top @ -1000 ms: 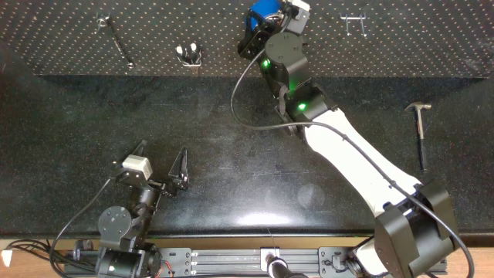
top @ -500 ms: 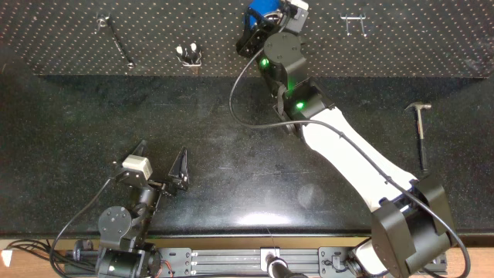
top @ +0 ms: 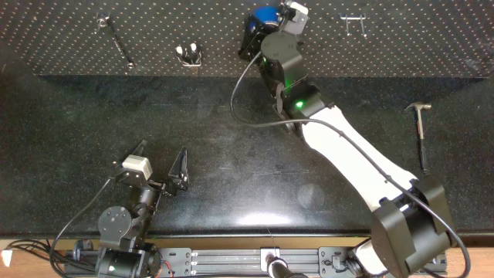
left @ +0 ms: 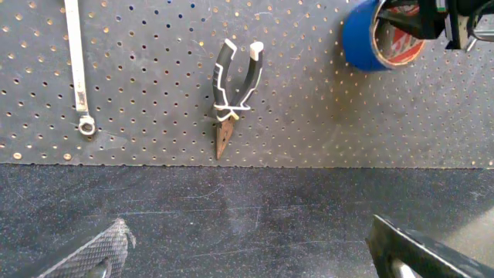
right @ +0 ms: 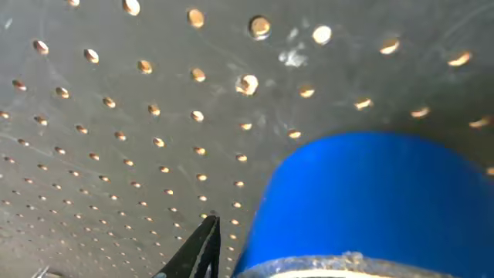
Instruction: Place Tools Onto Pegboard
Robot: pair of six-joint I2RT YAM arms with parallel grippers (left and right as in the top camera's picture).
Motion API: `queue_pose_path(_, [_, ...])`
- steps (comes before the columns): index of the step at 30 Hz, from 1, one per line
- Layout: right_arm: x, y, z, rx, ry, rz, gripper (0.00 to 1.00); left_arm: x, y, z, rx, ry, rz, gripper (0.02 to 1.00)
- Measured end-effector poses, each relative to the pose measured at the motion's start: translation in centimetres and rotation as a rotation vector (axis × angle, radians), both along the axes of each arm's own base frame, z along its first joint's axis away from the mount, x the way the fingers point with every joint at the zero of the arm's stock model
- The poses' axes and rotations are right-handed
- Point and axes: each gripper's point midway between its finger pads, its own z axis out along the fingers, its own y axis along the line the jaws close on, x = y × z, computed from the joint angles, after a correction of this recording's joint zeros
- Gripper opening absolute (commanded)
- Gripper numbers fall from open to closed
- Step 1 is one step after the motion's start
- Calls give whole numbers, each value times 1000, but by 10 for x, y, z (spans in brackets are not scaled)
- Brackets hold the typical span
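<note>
A blue tape roll (top: 266,15) is held against the black pegboard (top: 62,46) at top centre, with my right gripper (top: 258,25) shut on it. In the right wrist view the roll (right: 370,201) is very close to the board, beside one dark finger (right: 197,247). In the left wrist view the roll (left: 378,35) hangs to one side of the pliers (left: 234,85) and the wrench (left: 75,62), which are both hung on the board. A hammer (top: 421,131) lies on the table at the right. My left gripper (top: 160,158) rests open near the front left, with nothing in it.
A bare metal double hook (top: 353,23) sticks out of the pegboard right of the tape. The black table (top: 231,154) between the arms is free. The right arm's cable loops over the table near the board's lower edge.
The right arm has shifted slightly at the pegboard with the tape roll still in its gripper. The left arm has not moved.
</note>
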Motion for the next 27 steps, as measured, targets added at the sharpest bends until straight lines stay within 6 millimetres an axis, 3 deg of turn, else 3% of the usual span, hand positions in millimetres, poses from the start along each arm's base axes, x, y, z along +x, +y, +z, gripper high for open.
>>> queue_pose_path(5, [-20,3,32,34,-20,82,246,0,0,0,0,0,0,996])
queue_pose_path(9, [-32,12,21,30,49,174,218,0,0,0,0,0,0,996])
queue_pose_path(13, [-27,4,20,33,51,160,283,0,0,0,0,0,0,996])
queue_pose_path(22, [-32,4,16,26,82,177,283,0,0,0,0,0,0,996])
queue_pose_path(27, [-27,-10,26,62,90,147,288,0,0,0,0,0,0,996])
